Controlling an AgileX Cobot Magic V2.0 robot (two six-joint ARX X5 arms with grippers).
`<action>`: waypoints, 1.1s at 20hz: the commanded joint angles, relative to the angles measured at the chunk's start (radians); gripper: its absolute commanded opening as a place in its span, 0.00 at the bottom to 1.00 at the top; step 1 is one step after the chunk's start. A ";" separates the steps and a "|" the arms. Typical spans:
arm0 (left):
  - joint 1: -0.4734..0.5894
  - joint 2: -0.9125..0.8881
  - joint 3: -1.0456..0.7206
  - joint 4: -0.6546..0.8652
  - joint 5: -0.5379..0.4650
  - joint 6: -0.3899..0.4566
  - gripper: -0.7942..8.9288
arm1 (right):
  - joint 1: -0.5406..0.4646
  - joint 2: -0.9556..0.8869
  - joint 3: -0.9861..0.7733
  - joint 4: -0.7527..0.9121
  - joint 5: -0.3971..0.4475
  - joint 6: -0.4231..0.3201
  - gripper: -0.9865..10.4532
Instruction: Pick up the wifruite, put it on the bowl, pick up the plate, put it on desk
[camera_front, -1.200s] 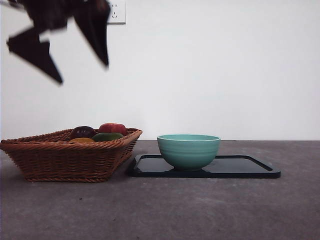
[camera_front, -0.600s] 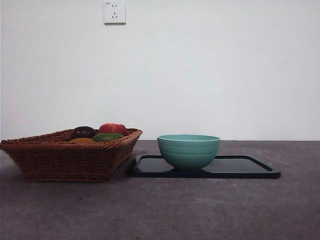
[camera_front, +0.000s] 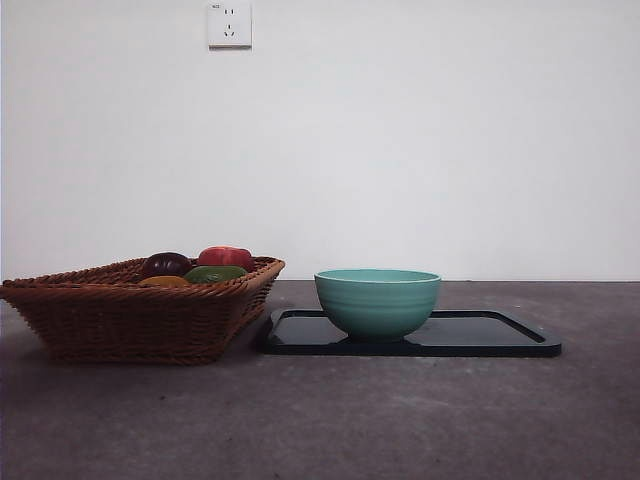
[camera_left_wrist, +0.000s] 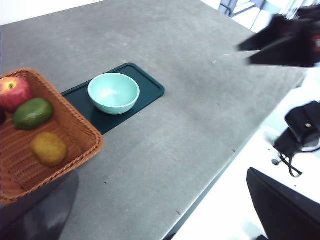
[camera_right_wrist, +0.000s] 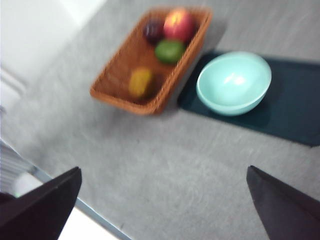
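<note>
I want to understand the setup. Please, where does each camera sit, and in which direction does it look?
Front view: low, at table height, looking level at the wicker basket and bowl; no arm shows.
Left wrist view: high, looking down at the wifruite in the basket; a dark jaw at the bottom corner.
Right wrist view: high above the desk; the right gripper open.
All three share basket and bowl.

A plain white wall (camera_front: 420, 140) is seen behind the desk (camera_front: 330, 420), with a white power socket (camera_front: 229, 23) mounted high on it. The desk's surface is dark grey and mottled, evenly lit. Pale floor (camera_left_wrist: 225, 220) is visible beyond its edge.
</note>
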 joint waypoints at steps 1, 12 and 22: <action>-0.021 0.000 0.021 -0.003 0.002 0.016 0.66 | 0.007 0.126 0.076 0.002 -0.019 0.014 0.60; -0.044 -0.002 0.021 -0.039 0.002 0.019 0.66 | -0.283 0.705 0.467 -0.270 -0.160 -0.122 0.60; -0.044 -0.002 0.021 -0.040 0.002 0.020 0.66 | -0.432 1.091 0.619 -0.244 -0.171 -0.259 0.60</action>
